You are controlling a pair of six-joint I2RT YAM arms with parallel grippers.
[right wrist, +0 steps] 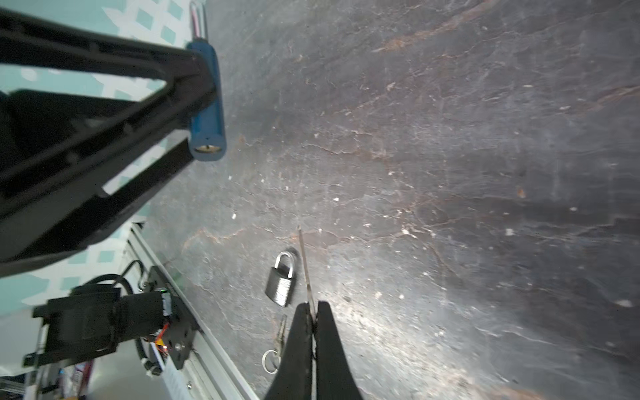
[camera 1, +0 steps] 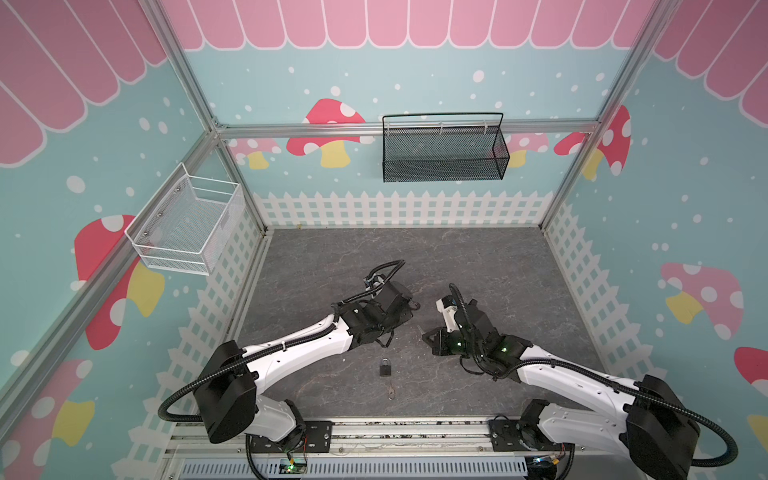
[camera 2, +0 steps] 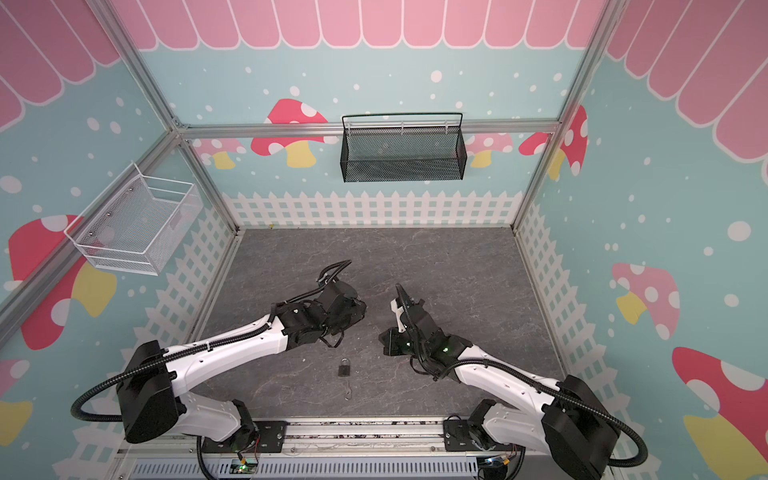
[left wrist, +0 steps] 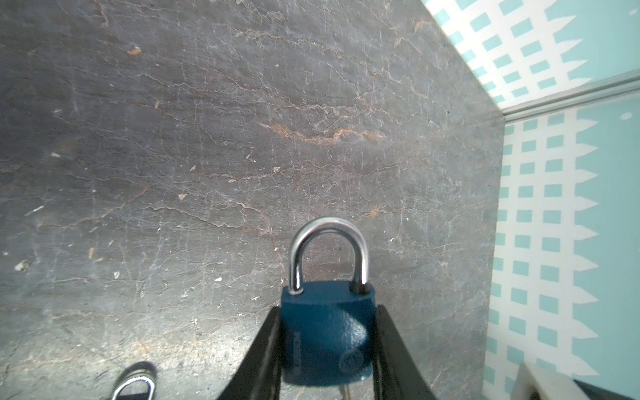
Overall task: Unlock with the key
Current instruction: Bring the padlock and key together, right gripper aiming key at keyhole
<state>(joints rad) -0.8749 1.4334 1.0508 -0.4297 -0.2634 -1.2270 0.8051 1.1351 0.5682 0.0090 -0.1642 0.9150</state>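
Gripping the blue padlock (left wrist: pixel 325 332) by its sides, low centre in the left wrist view, my left tool (left wrist: pixel 328 311) is standing partly open around it. My right tool (right wrist: pixel 313 306) is pinching the key (right wrist: pixel 304 263), fully closed. I'm judging insertion is coming next: lining key with keyway (right wrist: pixel 207 149), which is showing only upper left in the right wrist view.

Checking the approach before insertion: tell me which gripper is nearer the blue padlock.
Left. The left gripper is clamped on the body of the blue padlock. The right gripper, shut on the key, stands apart from the lock, not touching it.
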